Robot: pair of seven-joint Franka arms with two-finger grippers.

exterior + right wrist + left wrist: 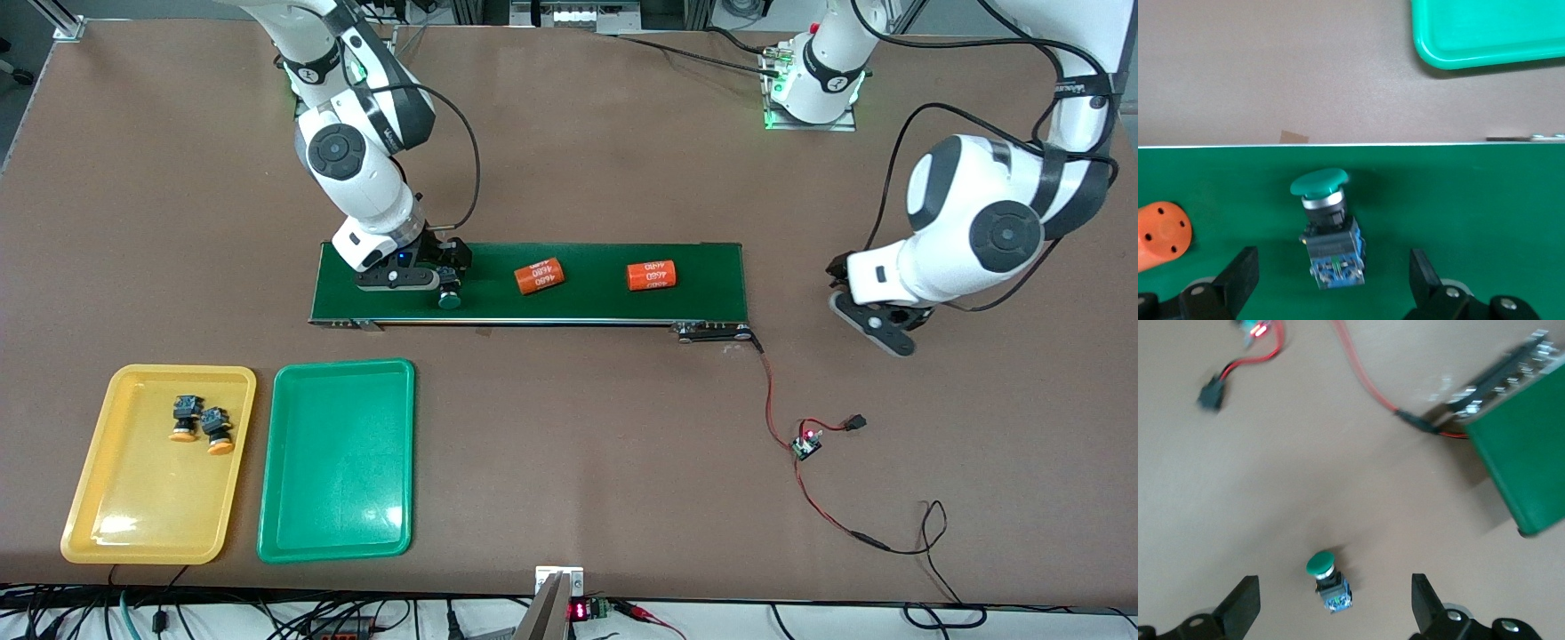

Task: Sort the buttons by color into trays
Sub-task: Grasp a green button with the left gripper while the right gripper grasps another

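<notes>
Two orange buttons (203,426) in yellow tray (89,516) — green tray (293,524) bare.

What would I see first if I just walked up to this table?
Probably the long green belt in the middle, with two orange cylinders lying on it. At the belt's end by the right arm, the right claw sits open around a green button. Nearer the camera lie a yellow tray holding two orange buttons and a green tray beside it.
</notes>
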